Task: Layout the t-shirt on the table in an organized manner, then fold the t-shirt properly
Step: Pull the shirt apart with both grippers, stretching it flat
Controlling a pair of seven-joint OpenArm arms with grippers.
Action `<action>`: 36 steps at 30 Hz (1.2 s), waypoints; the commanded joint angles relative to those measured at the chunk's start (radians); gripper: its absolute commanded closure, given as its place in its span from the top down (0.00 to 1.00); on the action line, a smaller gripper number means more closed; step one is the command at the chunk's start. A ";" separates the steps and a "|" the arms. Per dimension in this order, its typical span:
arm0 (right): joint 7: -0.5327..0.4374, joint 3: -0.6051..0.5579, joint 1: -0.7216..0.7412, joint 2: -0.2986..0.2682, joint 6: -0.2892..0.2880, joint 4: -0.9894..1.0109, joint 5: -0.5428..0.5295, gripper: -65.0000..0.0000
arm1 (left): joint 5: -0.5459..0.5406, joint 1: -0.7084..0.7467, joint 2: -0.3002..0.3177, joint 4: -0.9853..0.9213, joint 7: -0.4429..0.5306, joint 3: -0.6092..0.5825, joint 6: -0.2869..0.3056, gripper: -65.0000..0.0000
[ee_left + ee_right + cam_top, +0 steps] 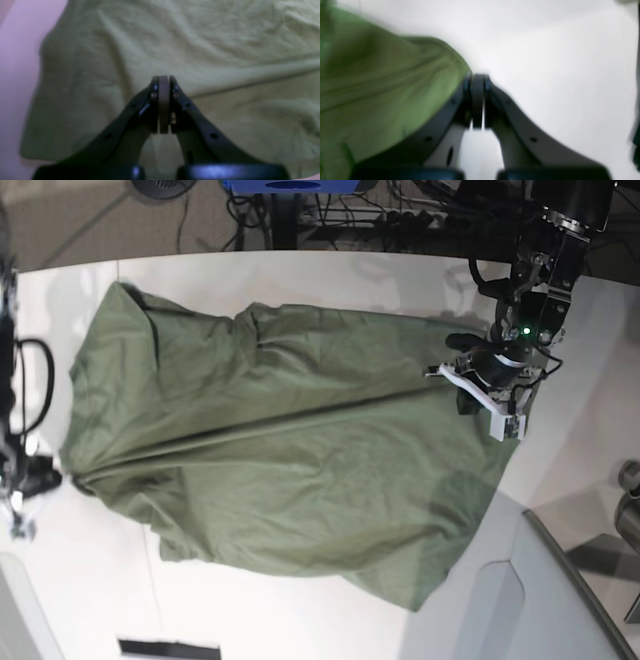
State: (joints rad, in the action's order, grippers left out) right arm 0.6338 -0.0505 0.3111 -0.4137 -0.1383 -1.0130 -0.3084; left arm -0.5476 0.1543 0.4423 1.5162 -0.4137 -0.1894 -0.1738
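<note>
The olive-green t-shirt lies spread and wrinkled across the white table, with long creases running from its left corner to its right edge. At that right edge my left gripper is shut; in the left wrist view its pads meet at the end of a ridge in the t-shirt. My right gripper is at the left corner. In the right wrist view it is shut where the t-shirt tapers into its tips, with bare table beyond.
Cables and a power strip lie past the far table edge beside a blue object. A grey panel sits at the lower right. A black tape mark is near the front edge, and a black cable loops at the left.
</note>
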 commanded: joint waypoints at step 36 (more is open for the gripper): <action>0.039 0.130 -0.008 0.051 -0.010 0.286 -0.011 0.00 | 0.001 -0.035 0.040 -0.049 0.026 0.006 0.007 0.00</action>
State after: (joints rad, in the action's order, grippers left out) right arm 0.6472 0.0788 0.3119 -0.3500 -0.1799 -0.7284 -0.3637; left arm -0.5495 0.1295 0.4683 1.4498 -0.4080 -0.1905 -0.1612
